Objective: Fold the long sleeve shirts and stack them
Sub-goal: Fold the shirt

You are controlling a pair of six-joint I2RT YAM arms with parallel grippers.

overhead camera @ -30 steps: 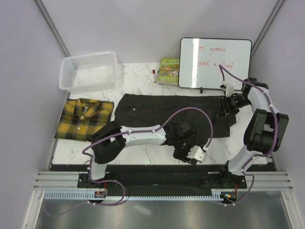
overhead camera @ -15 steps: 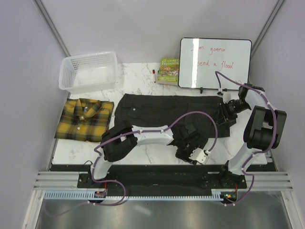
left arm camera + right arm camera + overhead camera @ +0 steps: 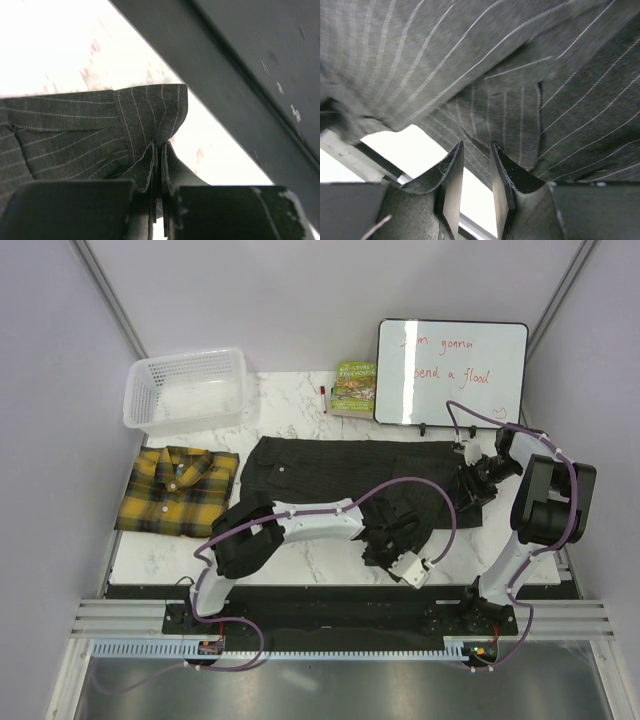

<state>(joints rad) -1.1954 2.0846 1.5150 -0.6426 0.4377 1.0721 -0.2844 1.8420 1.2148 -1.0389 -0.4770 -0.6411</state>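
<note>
The dark pinstriped long sleeve shirt [image 3: 330, 470] lies spread across the middle of the table. The yellow-and-black plaid shirt [image 3: 178, 490] lies folded at the left. My left gripper [image 3: 392, 537] sits at the dark shirt's near edge. In the left wrist view this gripper [image 3: 160, 146] is shut, pinching a corner of the pinstriped cloth [image 3: 100, 135]. My right gripper [image 3: 470, 483] is at the shirt's right end. In the right wrist view its jaws [image 3: 476, 145] stand apart, and the edge of the pinstriped cloth [image 3: 520, 75] lies at their tips, not pinched.
A white mesh basket [image 3: 150, 410] stands at the back left. A green book [image 3: 354, 387] and a whiteboard [image 3: 450, 370] with red writing stand at the back right. The table's near edge runs just in front of the left gripper.
My left gripper has closed on the near edge of the dark shirt. My right gripper has moved lower and its jaws have narrowed.
</note>
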